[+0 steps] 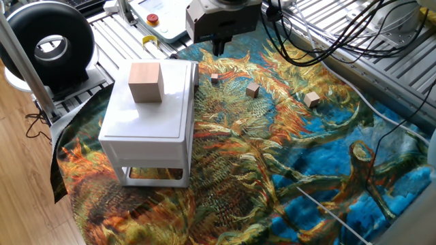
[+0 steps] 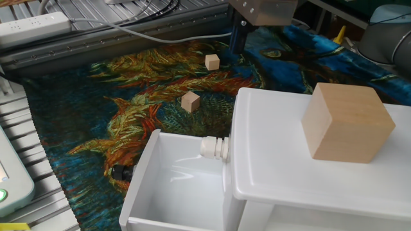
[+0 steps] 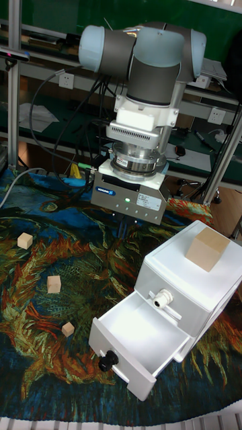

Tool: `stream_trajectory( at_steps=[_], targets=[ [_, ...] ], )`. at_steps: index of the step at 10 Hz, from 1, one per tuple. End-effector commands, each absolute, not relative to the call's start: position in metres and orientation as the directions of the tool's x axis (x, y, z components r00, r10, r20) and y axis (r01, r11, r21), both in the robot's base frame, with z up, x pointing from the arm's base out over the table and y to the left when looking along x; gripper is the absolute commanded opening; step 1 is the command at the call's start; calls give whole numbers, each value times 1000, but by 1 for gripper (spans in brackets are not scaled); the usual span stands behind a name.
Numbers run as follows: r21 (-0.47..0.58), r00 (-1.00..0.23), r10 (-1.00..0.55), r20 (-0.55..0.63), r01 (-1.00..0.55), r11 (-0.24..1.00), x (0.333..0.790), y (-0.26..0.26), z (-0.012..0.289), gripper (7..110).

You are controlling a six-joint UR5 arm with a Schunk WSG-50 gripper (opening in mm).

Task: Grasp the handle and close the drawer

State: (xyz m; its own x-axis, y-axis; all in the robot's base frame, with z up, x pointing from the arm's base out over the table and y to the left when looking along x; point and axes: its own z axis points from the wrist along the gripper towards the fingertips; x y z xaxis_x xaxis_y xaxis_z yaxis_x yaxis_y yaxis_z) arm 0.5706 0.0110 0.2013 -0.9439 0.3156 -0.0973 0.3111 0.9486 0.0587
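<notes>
Drawer (image 3: 138, 341) stands pulled out, hand (image 3: 125, 231) hovering behind, fingers seemingly pressed together, though partly hidden.

A glossy white plastic drawer (image 3: 140, 336) carries a small black knob handle (image 3: 107, 361); a tan wooden cube (image 2: 347, 122) sits above a swirling blue-orange painted cloth (image 1: 286, 163).

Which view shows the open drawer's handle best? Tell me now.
The tall fixed view: the handle, a dark knob, faces the camera on the open drawer front. The other fixed view catches only a sliver beyond the drawer's wall. In one fixed view the cabinet hides it.
</notes>
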Motion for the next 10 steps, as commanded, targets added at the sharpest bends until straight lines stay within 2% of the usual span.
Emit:
stream_trajectory(
  at_steps=[1,7,10],
  targets=[
    [58,-942,312,-125,307,950,577,5,203,7],
    [116,-918,336,-211,318,941,602,8,207,7],
    [102,-931,307,-198,292,951,597,8,205,7]
  ],
)
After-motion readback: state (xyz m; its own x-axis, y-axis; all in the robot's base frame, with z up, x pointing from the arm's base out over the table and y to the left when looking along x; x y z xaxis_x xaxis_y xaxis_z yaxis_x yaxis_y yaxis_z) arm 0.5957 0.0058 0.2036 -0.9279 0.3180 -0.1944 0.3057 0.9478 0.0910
